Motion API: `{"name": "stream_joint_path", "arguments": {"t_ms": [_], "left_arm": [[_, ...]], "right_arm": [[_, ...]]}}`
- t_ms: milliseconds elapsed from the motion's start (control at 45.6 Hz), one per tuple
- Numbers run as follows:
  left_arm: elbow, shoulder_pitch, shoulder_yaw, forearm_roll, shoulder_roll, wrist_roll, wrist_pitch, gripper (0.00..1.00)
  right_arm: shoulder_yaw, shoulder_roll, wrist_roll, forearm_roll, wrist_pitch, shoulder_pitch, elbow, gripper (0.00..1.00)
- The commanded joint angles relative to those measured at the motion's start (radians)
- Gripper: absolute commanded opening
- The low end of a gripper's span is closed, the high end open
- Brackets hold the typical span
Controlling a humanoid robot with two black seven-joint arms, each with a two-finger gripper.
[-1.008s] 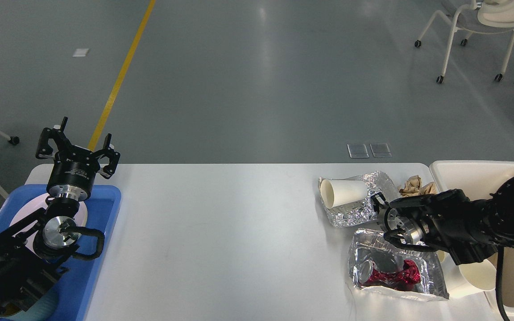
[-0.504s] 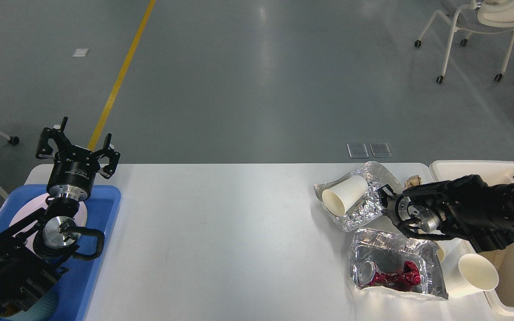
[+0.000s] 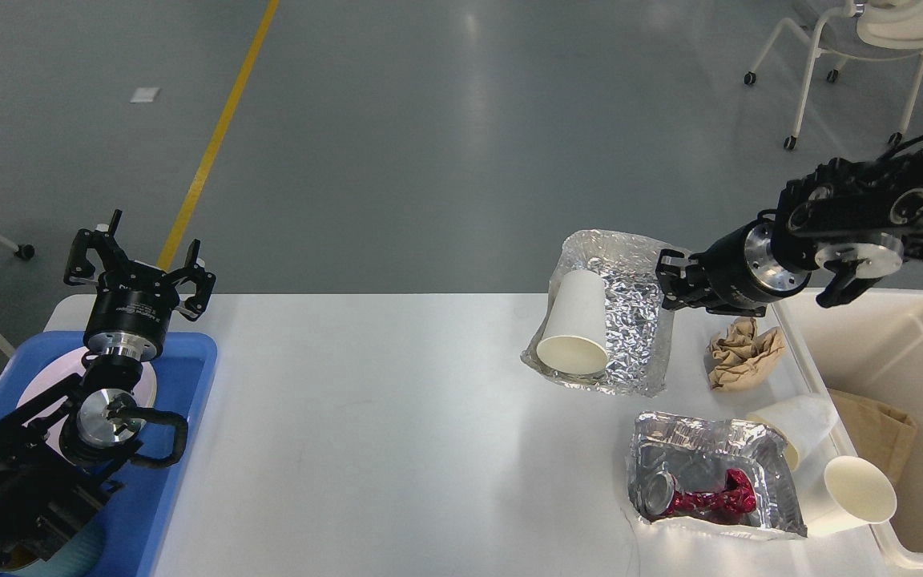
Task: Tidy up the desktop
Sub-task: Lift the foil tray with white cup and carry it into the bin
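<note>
1. The right gripper (image 3: 664, 282) pinches the edge of a shiny crumpled silver foil tray (image 3: 618, 320) and holds it up above the big white tabletop (image 3: 397, 425).
2. A white paper cup (image 3: 575, 324) sits inside that foil tray, tipped with its mouth facing down and toward the camera.
3. The left gripper (image 3: 139, 256) has its fingers spread wide with nothing between them, above the far end of a blue plastic tray (image 3: 177, 449).
4. A scrunched brown paper ball (image 3: 743, 351) lies on the tabletop near the right gripper.
5. A second silver foil tray (image 3: 706, 473) holds a squashed red can (image 3: 698, 495).
6. Two more white paper cups (image 3: 846, 489) lie beside a cream bin (image 3: 902, 344).
</note>
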Motion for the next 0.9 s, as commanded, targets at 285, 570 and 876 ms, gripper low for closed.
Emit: {"name": "stream_joint_path", "arguments": {"t_ms": [285, 570, 876], "left_arm": [[0.0, -0.001, 0.0, 0.0, 0.0, 0.0, 0.0, 0.97], [0.0, 0.0, 0.0, 0.0, 0.0, 0.0, 0.0, 0.97], [0.0, 0.0, 0.0, 0.0, 0.0, 0.0, 0.0, 0.97]], "right_arm": [[0.084, 0.005, 0.032, -0.03, 0.229, 0.226, 0.296, 0.0], [-0.106, -0.045, 0.032, -0.088, 0.076, 0.042, 0.04, 0.0], [-0.102, -0.15, 0.033, -0.07, -0.048, -0.378, -0.509, 0.0]]}}
